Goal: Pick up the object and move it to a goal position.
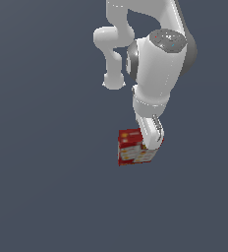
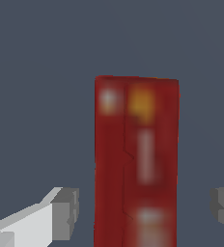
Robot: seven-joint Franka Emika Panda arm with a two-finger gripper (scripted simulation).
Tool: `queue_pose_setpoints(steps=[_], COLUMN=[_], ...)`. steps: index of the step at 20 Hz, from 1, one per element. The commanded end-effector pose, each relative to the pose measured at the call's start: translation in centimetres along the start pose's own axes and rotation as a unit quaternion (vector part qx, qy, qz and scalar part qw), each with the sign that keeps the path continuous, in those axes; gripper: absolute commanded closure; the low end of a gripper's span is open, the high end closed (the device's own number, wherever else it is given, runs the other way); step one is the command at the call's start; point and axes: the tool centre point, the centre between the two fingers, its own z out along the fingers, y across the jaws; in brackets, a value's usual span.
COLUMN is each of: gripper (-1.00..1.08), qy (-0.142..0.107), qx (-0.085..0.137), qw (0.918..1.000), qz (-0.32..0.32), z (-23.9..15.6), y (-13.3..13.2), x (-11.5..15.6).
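Observation:
The object (image 1: 130,147) is a red box with white and yellow printed panels, lying on the dark grey floor. The arm reaches down over the side of it on the exterior view's right, and the hand hides part of it. In the wrist view the object (image 2: 135,159) stands as a tall red slab between the two grey fingertips (image 2: 65,212). My gripper (image 2: 145,207) is open: a strip of floor shows on each side between pad and box, so neither finger touches it. In the exterior view the gripper (image 1: 153,141) sits low against the box. No goal position is marked in either view.
A flat, dark grey floor (image 1: 47,187) surrounds the box. The white arm's links (image 1: 157,64) rise above the box toward the top of the exterior view.

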Motion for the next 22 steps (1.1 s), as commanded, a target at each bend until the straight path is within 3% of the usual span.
queue_pose_setpoints(steps=[1,13,14,22], gripper=[-0.92,-0.92,1.08,1.08], qy=[0.0,0.0,0.0,0.0], qx=[-0.001,0.0,0.0,0.0], qw=[1.0,1.0,1.0,1.0], qz=[0.0,0.002,0.002,0.002], z=[0.9,4.3,4.3,4.3], y=[0.0,0.0,0.0,0.0], x=[0.0,0.0,0.0,0.0])
